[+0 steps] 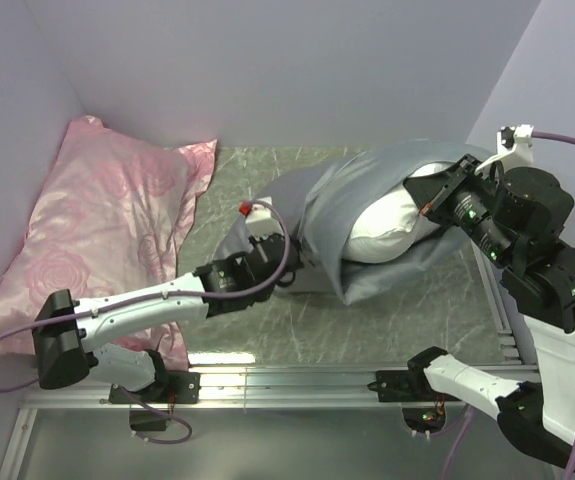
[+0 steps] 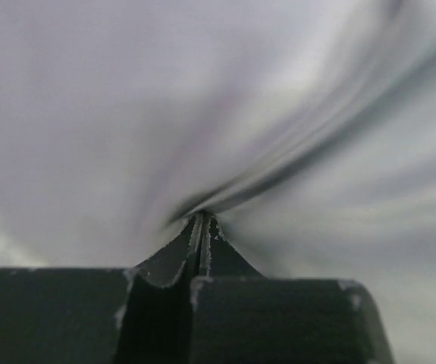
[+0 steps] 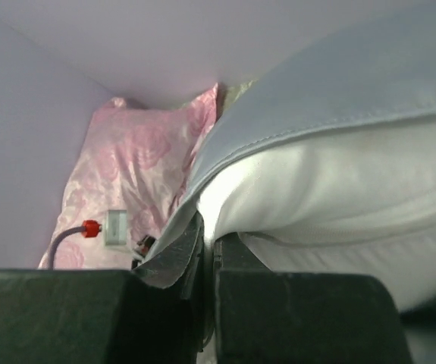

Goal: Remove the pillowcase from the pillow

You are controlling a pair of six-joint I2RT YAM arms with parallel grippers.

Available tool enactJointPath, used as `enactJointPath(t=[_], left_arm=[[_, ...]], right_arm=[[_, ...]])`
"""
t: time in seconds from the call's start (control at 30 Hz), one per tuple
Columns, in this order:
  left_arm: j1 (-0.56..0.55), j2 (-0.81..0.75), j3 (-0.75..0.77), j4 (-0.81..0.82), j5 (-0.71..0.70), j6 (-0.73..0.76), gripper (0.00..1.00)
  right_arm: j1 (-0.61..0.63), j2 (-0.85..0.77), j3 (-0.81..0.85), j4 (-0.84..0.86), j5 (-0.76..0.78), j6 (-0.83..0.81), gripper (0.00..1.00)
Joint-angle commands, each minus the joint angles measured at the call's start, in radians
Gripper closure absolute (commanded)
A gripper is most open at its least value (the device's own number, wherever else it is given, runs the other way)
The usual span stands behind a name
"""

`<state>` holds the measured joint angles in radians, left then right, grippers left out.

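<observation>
The left gripper (image 2: 204,224) is seen closed tight on a pinch of the grey pillowcase (image 1: 332,200), with taut folds radiating from the fingertips and the cloth filling the whole wrist view. From above, this grasp is found at the left, flattened end of the pillowcase, well above the marbled bench (image 1: 267,335). The right gripper (image 3: 208,246) is pressed almost fully together, only a thin slit being left, and the edge of the white pillow (image 3: 316,189) appears to be caught in it; the grey hem is draped over the outer side of one finger. The pillow is exposed at its right end beside this gripper, while the rest is covered by the pillowcase, which is bunched around its middle and far side. The whole bundle is held over the centre and right of the bench, between the two grippers. A shiny pink rose-patterned pillow (image 1: 107,220) is propped in the far left corner against the pale walls (image 1: 267,70), apart from the bundle. A red-capped connector (image 3: 90,227) on the left wrist is seen between them.
</observation>
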<state>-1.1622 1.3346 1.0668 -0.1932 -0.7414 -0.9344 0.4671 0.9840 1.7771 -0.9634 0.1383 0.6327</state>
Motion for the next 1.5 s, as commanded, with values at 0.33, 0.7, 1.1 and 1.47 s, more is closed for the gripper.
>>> enactJointPath(t=[0.33, 0.7, 1.1, 1.47], left_arm=[[0.225, 0.043, 0.360, -0.193, 0.201, 0.273, 0.92], [0.098, -0.161, 0.538, -0.095, 0.373, 0.619, 0.35], [-0.128, -0.081, 0.490, 0.035, 0.298, 1.150, 0.17], [-0.139, -0.017, 0.412, 0.178, 0.185, 1.347, 0.17]], right_arm=[[0.013, 0.005, -0.042, 0.388, -0.089, 0.028, 1.00], [0.080, 0.160, -0.079, 0.408, -0.094, -0.019, 1.00], [0.131, 0.271, 0.076, 0.347, -0.091, -0.037, 1.00], [0.151, 0.234, 0.067, 0.344, -0.095, -0.025, 1.00]])
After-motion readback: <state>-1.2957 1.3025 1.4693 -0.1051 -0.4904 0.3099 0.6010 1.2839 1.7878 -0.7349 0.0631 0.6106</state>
